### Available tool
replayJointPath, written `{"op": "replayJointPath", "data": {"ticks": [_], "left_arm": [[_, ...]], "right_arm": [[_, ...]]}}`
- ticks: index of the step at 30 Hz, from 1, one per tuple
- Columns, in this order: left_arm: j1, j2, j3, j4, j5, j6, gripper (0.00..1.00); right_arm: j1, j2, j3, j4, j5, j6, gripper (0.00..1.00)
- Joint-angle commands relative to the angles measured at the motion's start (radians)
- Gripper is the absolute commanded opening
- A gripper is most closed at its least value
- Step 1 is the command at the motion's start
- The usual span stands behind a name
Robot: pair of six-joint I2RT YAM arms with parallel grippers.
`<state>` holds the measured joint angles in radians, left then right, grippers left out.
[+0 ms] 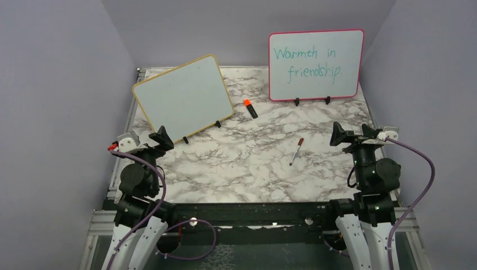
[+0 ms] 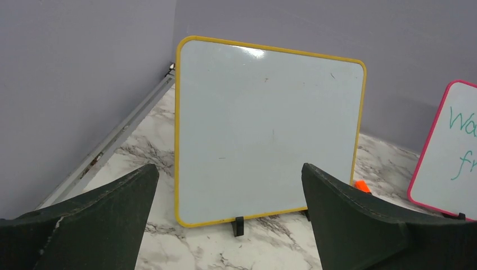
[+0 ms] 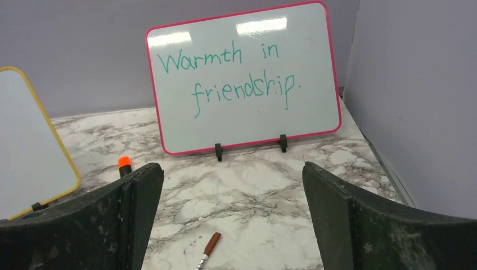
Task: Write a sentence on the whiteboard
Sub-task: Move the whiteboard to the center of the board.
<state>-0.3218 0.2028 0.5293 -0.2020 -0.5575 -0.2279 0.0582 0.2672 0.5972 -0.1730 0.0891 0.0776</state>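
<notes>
The left gripper [image 2: 229, 169] is hovering with fingers spread wide, the blank whiteboard [image 2: 270, 129] standing ahead between them; the right gripper [image 3: 232, 169], equally spread, is facing the written-on whiteboard, with the pen [image 3: 211, 246] lying well below on the table, best pinched squarely at mid-barrel.

Left arm [image 1: 136, 175], right arm [image 1: 376, 171]: jaws wide apart
</notes>
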Motion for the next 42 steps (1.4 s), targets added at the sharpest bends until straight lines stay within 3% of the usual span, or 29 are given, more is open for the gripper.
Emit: {"op": "replayJointPath", "data": {"ticks": [1,16,31,42], "left_arm": [[0.007,-0.011,0.021,0.024,-0.03,-0.001,0.99],[0.009,0.058,0.024,-0.008,0.064,-0.046,0.99],[0.009,0.517,0.104,-0.114,0.137,-0.309,0.99],[0.008,0.901,0.099,-0.015,0.073,-0.513,0.9]], "right_arm": [[0.005,-0.01,-0.005,0.024,0.011,-0.004,1.0],[0.005,-0.019,-0.007,0.024,0.001,0.0,1.0],[0.038,-0.061,-0.012,0.026,0.003,0.004,1.0],[0.072,-0.074,-0.012,0.019,0.004,0.004,1.0]]}}
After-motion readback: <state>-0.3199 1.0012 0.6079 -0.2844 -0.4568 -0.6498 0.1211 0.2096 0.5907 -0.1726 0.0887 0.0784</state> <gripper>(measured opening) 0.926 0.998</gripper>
